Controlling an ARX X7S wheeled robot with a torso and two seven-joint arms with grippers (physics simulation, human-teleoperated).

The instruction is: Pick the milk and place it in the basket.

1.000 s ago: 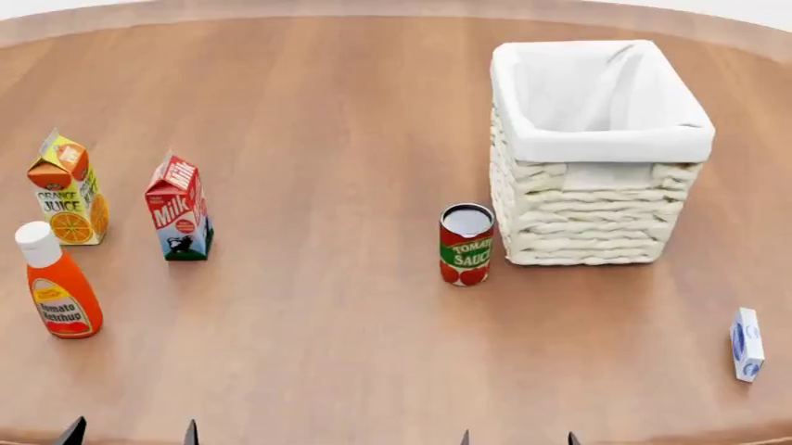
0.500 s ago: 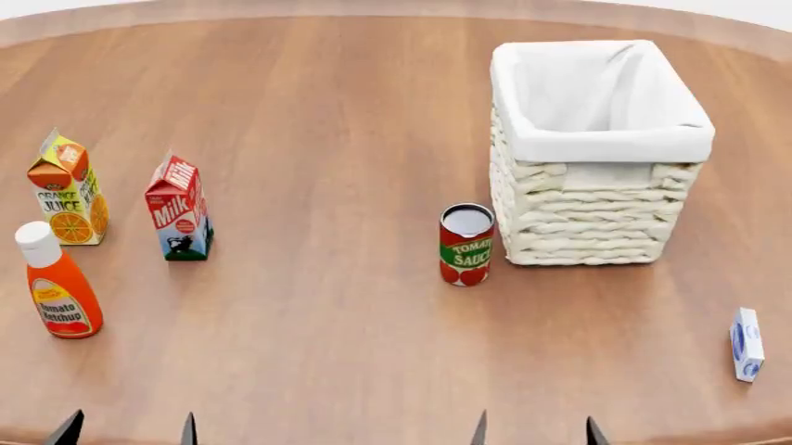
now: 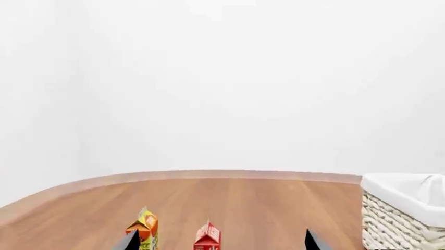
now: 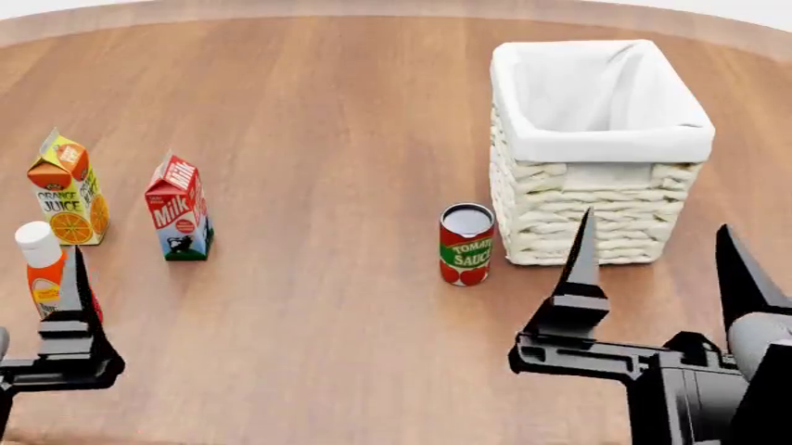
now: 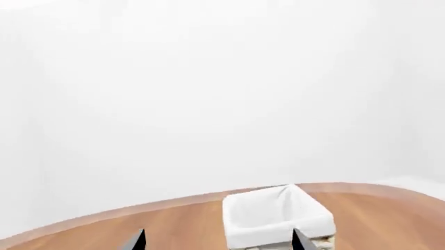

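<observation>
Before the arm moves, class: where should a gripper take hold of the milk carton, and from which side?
Grip the milk across its straight body, below the sloped red top, probably from the robot's side. It stands upright, and the flat walls suit the pads better than the sloping top. The juice carton beside it stands apart, leaving room for a finger. The left gripper is nearer and open.

Gable-top milk carton point(image 4: 178, 208): red top, white "Milk" lettering, white and blue-green base, black figure.
Square woven wicker basket point(image 4: 592, 215): cream-white weave, white cloth liner.
Gable-top juice carton point(image 4: 67, 189): orange and yellow, orange-slice print.
Plastic ketchup bottle point(image 4: 43, 269): orange-red body, white cap, yellow label.
Round sauce can point(image 4: 466, 245): red, green band, grey lid.
Round wooden table point(image 4: 322, 120): warm brown grain.
Both grippers: black.
</observation>
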